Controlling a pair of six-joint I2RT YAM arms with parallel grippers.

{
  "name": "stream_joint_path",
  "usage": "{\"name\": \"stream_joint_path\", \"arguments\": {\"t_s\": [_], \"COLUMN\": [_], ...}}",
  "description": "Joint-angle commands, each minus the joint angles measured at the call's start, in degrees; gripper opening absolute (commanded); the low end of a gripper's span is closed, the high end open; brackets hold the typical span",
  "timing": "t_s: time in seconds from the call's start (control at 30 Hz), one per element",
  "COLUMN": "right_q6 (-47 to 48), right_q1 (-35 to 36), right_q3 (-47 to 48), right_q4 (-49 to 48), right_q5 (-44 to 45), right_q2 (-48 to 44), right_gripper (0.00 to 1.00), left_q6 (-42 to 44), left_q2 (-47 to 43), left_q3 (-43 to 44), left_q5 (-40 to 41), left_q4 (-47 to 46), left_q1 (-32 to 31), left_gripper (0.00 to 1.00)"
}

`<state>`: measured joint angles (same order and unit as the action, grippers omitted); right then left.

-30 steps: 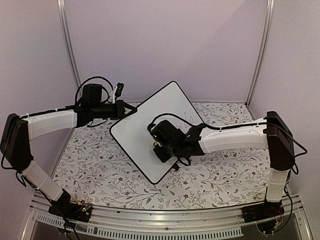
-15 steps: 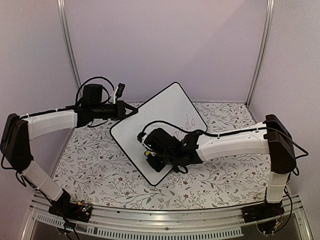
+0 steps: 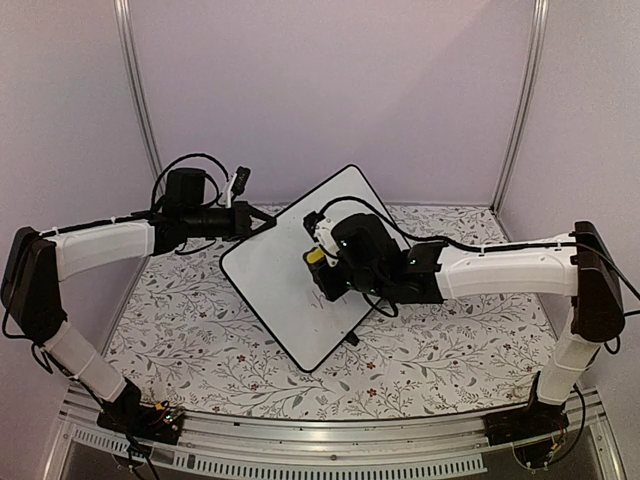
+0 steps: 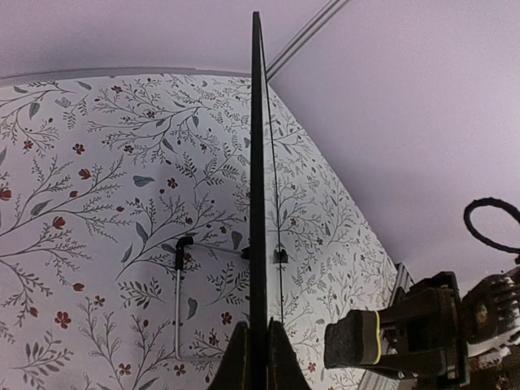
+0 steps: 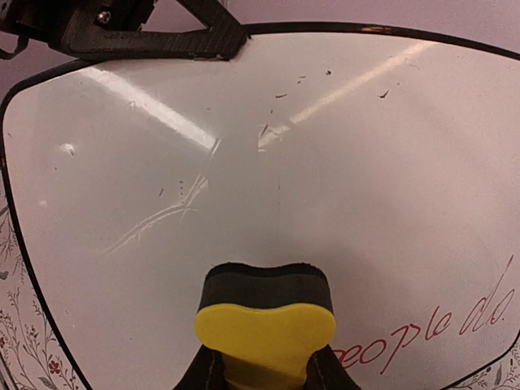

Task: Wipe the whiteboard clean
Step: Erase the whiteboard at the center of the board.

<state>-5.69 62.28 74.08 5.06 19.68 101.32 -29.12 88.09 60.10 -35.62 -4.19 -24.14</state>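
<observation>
The whiteboard (image 3: 275, 285) stands tilted on the floral table, and my left gripper (image 3: 262, 226) is shut on its upper-left edge. In the left wrist view the whiteboard (image 4: 258, 162) is edge-on between the left gripper's (image 4: 258, 351) jaws. My right gripper (image 3: 322, 262) is shut on an eraser (image 5: 266, 313) with a yellow back and dark felt. The felt faces the whiteboard's face (image 5: 284, 162). From the left wrist, a gap shows between the eraser (image 4: 351, 339) and the board. Red writing "people do" (image 5: 422, 329) lies right of the eraser; faint smears (image 5: 162, 213) lie to its upper left.
A floral cloth (image 3: 180, 330) covers the table. Behind the board, its thin wire stand (image 4: 179, 301) rests on the cloth. A small black foot (image 3: 352, 340) pokes out at the board's lower edge. Metal posts (image 3: 135, 90) and purple walls close in the back.
My right arm has carried the eraser from the lower part of the board up and right to its middle. The left gripper and the board have stayed put.
</observation>
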Motion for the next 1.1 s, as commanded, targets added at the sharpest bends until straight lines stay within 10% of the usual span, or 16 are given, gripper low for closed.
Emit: {"name": "stream_joint_path", "arguments": {"t_s": [0.0,1.07], "right_q6": [1.1,-4.4], "right_q1": [0.3,-1.5], "right_q3": [0.4,-12.4], "right_q4": [-4.5,-14.9], "right_q5": [-2.0,-11.6], "right_q2": [1.4,5.8], "right_gripper": [0.0,0.0], "left_q6": [1.4,1.4], "left_q2": [-0.8,-0.8], "left_q3": [0.5,0.5], "left_q5": [-2.4,-2.5], "left_q4": [-2.3,-2.3], "left_q1": [-1.0,-1.0], "left_gripper": [0.0,0.0]}}
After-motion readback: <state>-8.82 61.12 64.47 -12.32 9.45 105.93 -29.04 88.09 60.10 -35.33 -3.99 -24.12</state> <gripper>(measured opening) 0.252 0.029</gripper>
